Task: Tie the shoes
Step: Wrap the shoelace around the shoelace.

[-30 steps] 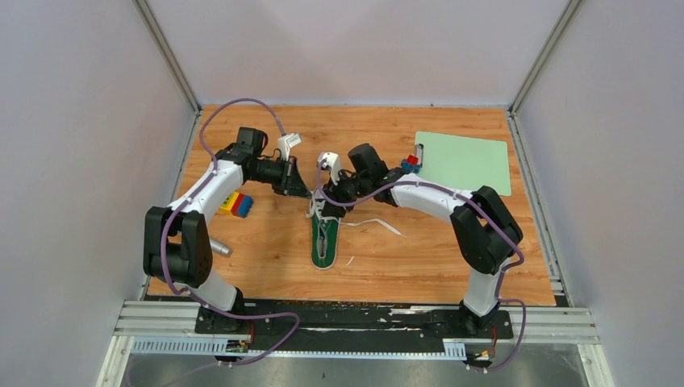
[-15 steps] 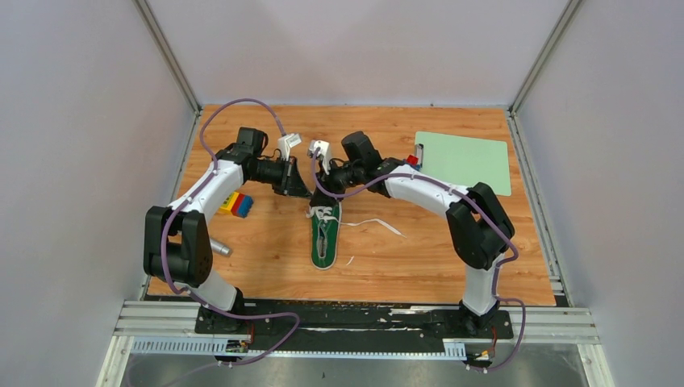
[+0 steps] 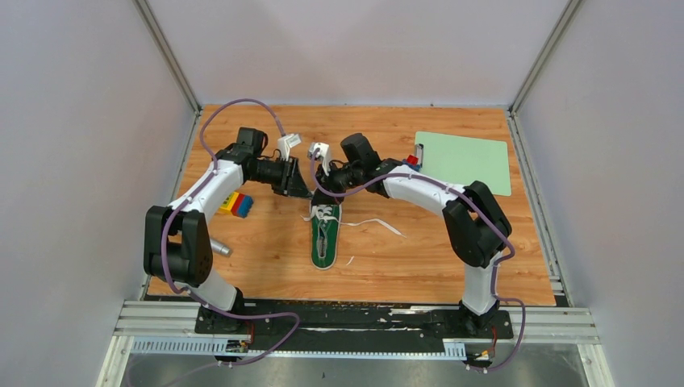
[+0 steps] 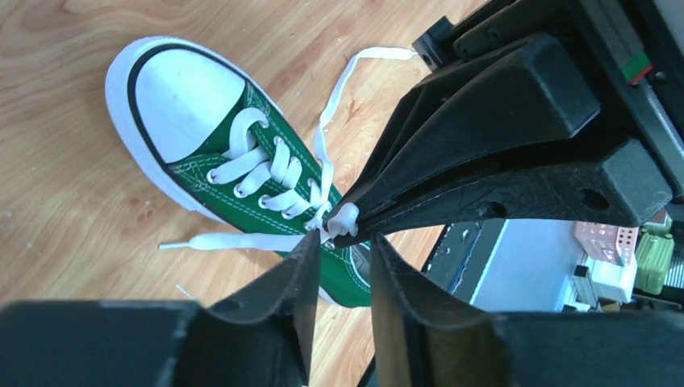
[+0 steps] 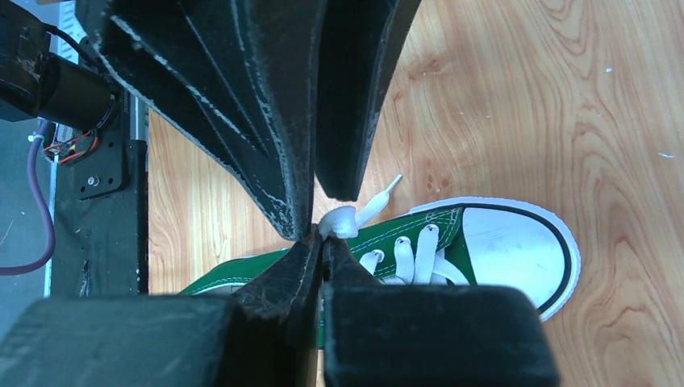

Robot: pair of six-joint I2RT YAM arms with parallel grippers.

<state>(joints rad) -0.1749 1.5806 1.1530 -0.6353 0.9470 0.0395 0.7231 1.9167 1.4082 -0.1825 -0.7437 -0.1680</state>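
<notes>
My right hand (image 5: 321, 242) has swung toward 10 o'clock since a second ago and now meets my left hand (image 4: 343, 239) above the shoe (image 3: 324, 242).
The right hand is clenched on a small loop of lace (image 4: 343, 218), pinched at its fingertips over the top eyelets. My left hand is released, fingers a narrow slit apart, tips just beside that loop. The shoe lies flat mid-bench (image 3: 419, 258), at 6 o'clock from both hands. One loose lace end (image 3: 379, 224) trails off toward 3 o'clock across the wood.
</notes>
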